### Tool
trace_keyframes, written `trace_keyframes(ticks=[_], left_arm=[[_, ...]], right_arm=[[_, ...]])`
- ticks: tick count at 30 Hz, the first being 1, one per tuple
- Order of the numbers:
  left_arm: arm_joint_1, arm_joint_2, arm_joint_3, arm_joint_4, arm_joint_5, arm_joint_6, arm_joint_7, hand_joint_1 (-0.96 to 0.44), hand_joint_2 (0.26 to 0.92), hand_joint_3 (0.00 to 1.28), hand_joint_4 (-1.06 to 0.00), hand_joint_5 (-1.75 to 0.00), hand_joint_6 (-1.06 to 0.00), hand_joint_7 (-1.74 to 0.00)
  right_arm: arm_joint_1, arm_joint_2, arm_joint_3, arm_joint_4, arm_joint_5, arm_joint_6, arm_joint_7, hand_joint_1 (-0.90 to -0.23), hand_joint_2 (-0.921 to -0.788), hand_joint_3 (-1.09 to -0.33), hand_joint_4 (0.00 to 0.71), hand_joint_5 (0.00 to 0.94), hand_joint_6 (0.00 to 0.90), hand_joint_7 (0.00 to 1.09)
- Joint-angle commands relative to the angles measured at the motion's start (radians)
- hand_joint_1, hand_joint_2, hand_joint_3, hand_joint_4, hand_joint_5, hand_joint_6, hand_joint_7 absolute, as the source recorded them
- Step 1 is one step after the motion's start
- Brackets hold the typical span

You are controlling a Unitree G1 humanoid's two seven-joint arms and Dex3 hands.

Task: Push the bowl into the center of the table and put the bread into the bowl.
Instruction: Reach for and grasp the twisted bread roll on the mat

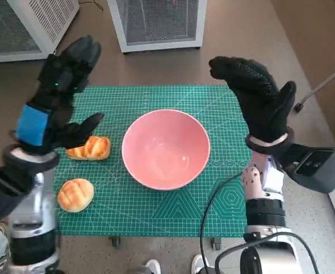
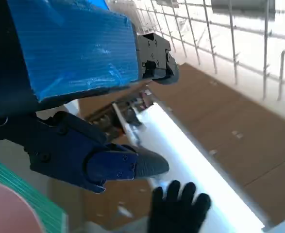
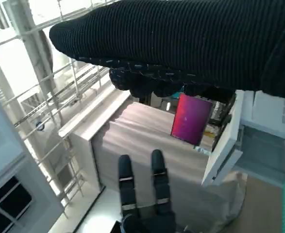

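A pink bowl (image 1: 166, 148) stands empty near the middle of the green cutting mat (image 1: 156, 211); its rim also shows in the left wrist view (image 2: 6, 208). Two pieces of bread lie left of it: a browned roll (image 1: 90, 148) and a round bun (image 1: 75, 194) nearer the front. My left hand (image 1: 59, 94) is raised above the mat's left edge, fingers apart, holding nothing, its thumb just over the browned roll. My right hand (image 1: 258, 97) is lifted at the mat's right side, fingers spread and empty. The wrist views point up at the room.
White wire-fronted cabinets (image 1: 156, 23) stand on the floor beyond the table. A black cable (image 1: 210, 211) crosses the mat's front right corner. A grey device (image 1: 315, 165) is strapped to my right forearm. Shoes of a person (image 1: 153, 266) show at the front edge.
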Motion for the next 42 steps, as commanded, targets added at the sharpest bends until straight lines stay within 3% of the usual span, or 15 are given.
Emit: trace_keyframes(ticks=[1,6,10,17,24,34,42], left_arm=[[0.069,0.231,0.039,-0.157,0.137,0.198,-0.074,-0.40,0.801,0.05,-0.10,0.00,-0.01,-0.32],[0.091,0.442,-0.006,-0.313,0.290,0.545,-0.176,-0.12,0.717,0.02,-0.02,0.00,0.00,-0.15],[0.094,0.485,-0.048,-0.344,0.356,0.644,-0.196,0.01,0.708,0.01,0.00,0.00,-0.02,-0.12],[0.098,0.494,-0.103,-0.333,0.379,0.737,-0.225,0.11,0.719,0.02,-0.02,0.00,-0.10,-0.09],[0.078,0.527,-0.214,-0.299,0.456,0.807,-0.240,0.12,0.723,0.02,-0.03,0.00,-0.12,-0.07],[0.003,0.514,-0.378,-0.190,0.567,0.840,-0.258,0.06,0.721,0.01,-0.05,-0.01,-0.15,-0.04],[-0.043,0.472,-0.455,-0.081,0.609,0.814,-0.258,0.05,0.723,0.01,-0.06,-0.01,-0.16,-0.03]], right_arm=[[0.031,-0.006,0.005,-0.003,-0.012,-0.001,-0.010,-0.608,-0.921,-0.626,0.226,0.000,0.358,0.00],[0.032,-0.014,0.000,-0.001,-0.015,-0.013,-0.018,-0.607,-0.921,-0.625,0.226,0.000,0.358,0.00],[0.029,-0.019,-0.005,0.004,-0.017,-0.016,-0.026,-0.601,-0.921,-0.626,0.226,0.000,0.357,0.00],[0.028,-0.017,-0.006,0.008,-0.015,-0.016,-0.038,-0.597,-0.921,-0.622,0.228,0.001,0.359,0.00],[0.029,-0.013,-0.002,0.017,-0.015,-0.017,-0.043,-0.599,-0.921,-0.609,0.233,0.003,0.365,0.00],[0.023,-0.021,0.000,0.044,-0.016,-0.029,-0.029,-0.603,-0.921,-0.608,0.235,0.003,0.367,0.01],[0.019,-0.029,0.001,0.054,-0.010,-0.030,-0.018,-0.596,-0.921,-0.610,0.238,0.003,0.367,0.01]])
